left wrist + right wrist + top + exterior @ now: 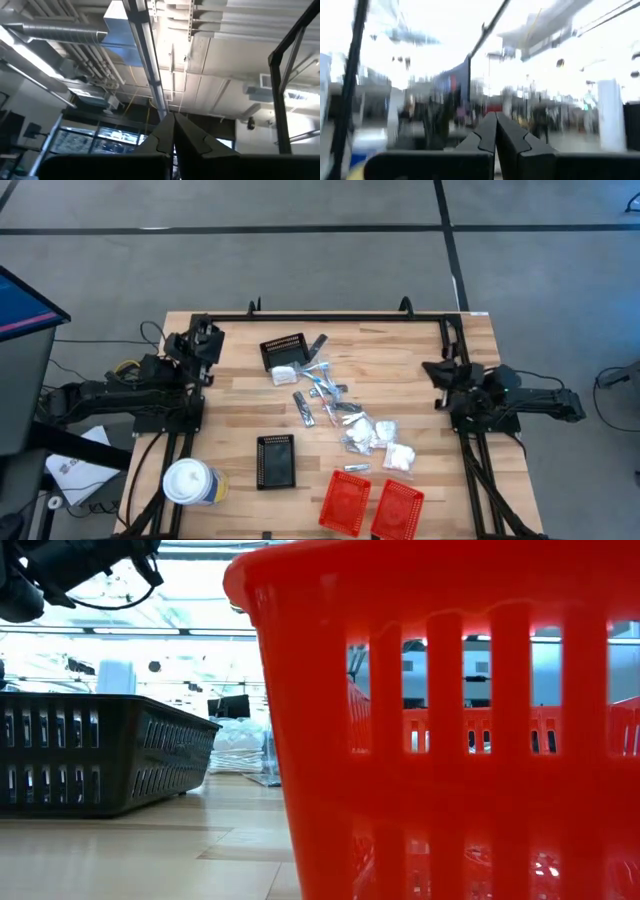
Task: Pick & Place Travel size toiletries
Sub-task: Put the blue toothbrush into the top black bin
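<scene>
The left gripper (205, 340) sits at the table's far left corner, fingers (162, 137) pressed together and holding nothing. Near the left front edge stands a white cup (187, 481), with a black basket (276, 460) just right of it. Another black basket (283, 352) lies farther back. The toiletries (340, 415) are scattered across the middle of the table (240, 410), between the baskets. Two red baskets (372, 505) sit at the front. The right gripper (440, 372) is moving at the right edge, fingers (487, 131) closed and empty.
</scene>
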You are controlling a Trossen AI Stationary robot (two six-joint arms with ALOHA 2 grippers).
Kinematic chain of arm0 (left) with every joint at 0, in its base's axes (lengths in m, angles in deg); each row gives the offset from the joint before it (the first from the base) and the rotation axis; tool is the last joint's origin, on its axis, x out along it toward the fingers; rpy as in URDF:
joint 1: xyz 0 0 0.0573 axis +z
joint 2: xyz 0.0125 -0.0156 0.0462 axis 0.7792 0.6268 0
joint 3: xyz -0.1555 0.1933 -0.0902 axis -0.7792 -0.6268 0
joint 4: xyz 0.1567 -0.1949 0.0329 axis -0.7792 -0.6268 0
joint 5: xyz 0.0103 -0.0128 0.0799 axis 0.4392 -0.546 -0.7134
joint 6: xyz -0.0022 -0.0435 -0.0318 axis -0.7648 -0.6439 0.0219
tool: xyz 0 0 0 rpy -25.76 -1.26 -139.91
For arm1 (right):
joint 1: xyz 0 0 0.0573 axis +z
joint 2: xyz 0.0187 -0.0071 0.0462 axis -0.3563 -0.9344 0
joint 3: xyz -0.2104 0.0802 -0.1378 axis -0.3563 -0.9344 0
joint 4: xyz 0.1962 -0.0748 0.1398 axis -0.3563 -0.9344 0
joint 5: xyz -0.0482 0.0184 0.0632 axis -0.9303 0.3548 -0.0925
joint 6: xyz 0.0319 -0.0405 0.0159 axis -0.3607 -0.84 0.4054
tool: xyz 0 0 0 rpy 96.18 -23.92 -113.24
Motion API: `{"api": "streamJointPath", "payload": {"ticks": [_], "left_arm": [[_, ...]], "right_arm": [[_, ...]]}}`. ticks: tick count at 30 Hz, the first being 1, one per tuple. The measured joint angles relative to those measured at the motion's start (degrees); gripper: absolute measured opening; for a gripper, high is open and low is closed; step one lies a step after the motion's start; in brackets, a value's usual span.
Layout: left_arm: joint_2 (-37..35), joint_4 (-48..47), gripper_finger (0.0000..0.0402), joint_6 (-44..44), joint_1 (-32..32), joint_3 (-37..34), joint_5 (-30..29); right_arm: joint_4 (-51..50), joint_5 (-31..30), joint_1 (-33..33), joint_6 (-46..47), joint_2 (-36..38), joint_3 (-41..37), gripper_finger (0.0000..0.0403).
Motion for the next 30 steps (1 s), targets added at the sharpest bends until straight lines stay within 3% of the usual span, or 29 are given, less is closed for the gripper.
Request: {"api": "streamJointPath", "payload": {"ticks": [5, 10, 13, 16, 23, 27, 30], "left_arm": [[-0.1, 0.3, 0.0002, 0.3, 0.0, 0.0, 0.0], [0.0, 6.6, 0.0002, 3.0, 0.0, 0.6, -1.5], [-0.1, 7.3, 0.0002, 3.4, 0.0, 1.4, 4.3], [1.1, 6.3, 0.0002, 3.4, 0.0, 1.4, 11.1], [8.1, -0.1, 0.0002, 3.1, 0.5, 5.5, 10.3], [11.9, -18.8, 0.0002, 3.4, 0.5, 12.7, 14.2], [13.5, -35.1, 0.0002, 7.5, 0.5, 18.1, 13.3]], "right_arm": [[10.5, 0.0, -0.1, -0.1, 0.0, 0.0, 0.0], [26.0, 0.1, -0.2, -7.2, -0.2, 0.3, 0.0], [27.5, 0.6, -0.9, -8.1, -4.8, 2.4, 0.0], [30.0, 1.4, -2.2, -7.3, -13.2, 5.0, 0.0], [34.9, 0.0, -7.5, -4.0, -44.8, 19.7, 0.0], [27.5, -0.2, -9.4, -1.1, -61.2, 29.9, 0.0], [21.5, -0.4, -10.5, 0.5, -68.0, 37.2, 0.0]]}}
